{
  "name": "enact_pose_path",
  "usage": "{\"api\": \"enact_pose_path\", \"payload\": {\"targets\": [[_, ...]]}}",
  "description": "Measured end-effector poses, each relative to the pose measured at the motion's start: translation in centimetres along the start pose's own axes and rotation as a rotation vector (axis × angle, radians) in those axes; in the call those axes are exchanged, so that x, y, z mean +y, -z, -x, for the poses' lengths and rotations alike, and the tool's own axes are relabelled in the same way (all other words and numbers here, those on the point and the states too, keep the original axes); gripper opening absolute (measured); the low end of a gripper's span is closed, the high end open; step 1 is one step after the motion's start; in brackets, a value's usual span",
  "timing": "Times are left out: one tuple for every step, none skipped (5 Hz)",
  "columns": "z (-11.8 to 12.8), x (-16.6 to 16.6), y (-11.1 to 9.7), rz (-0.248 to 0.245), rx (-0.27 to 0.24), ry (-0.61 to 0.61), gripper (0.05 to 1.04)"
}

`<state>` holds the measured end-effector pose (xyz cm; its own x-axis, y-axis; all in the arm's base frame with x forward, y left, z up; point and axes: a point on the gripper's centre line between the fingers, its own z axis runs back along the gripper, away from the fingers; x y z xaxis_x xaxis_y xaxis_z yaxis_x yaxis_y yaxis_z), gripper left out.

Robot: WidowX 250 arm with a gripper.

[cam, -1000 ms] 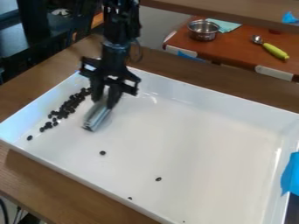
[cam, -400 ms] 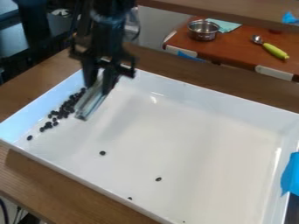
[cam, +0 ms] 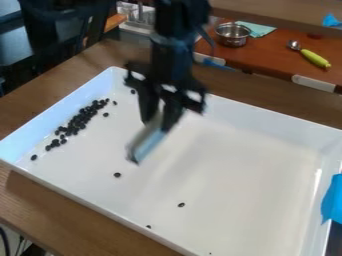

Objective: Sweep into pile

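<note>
The black gripper [cam: 159, 119] hangs over the left-middle part of the white tray [cam: 247, 165], shut on a silvery sweeping tool [cam: 145, 141] that tilts down and to the left. Dark beans [cam: 80, 118] lie in an elongated cluster along the tray's left side, to the left of the tool. Near the cluster's upper end are a few stray ones. Farther forward, separate beans rest on the tray floor, one bean [cam: 117, 175] just below and left of the tool's lower end, another bean [cam: 181, 204] farther right, and small ones near the front wall.
Raised walls surround the tray, with blue tape [cam: 332, 200] on its right side. The tray stands on a wooden table [cam: 40, 200]. Behind it, a reddish-brown surface [cam: 267, 57] holds a metal pot [cam: 233, 34] and a spoon with a green handle [cam: 314, 58].
The gripper and tool first went left to the bean cluster, then swung right over the tray, away from it. A few beans at the cluster's upper end now show.
</note>
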<state>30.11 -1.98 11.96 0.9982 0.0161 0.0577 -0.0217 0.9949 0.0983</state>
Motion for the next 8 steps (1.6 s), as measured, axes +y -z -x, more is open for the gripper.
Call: {"api": "enact_pose_path", "payload": {"targets": [[0.8, 0.4, 2.6, -0.068, 0.023, 0.001, 0.352], [0.8, 1.5, 5.0, -0.117, 0.042, -0.006, 0.352], [0.7, 3.5, 5.5, -0.142, 0.057, -0.051, 0.352], [1.2, 5.2, 5.9, -0.16, 0.072, -0.07, 0.352], [1.5, 7.4, 6.0, -0.204, 0.071, -0.082, 0.352], [1.5, 9.7, 6.1, -0.286, 0.053, -0.091, 0.352], [1.6, 11.8, 6.1, -0.428, 0.001, -0.12, 0.352], [1.7, 12.1, 6.1, -0.422, 0.003, -0.119, 0.352]]}}
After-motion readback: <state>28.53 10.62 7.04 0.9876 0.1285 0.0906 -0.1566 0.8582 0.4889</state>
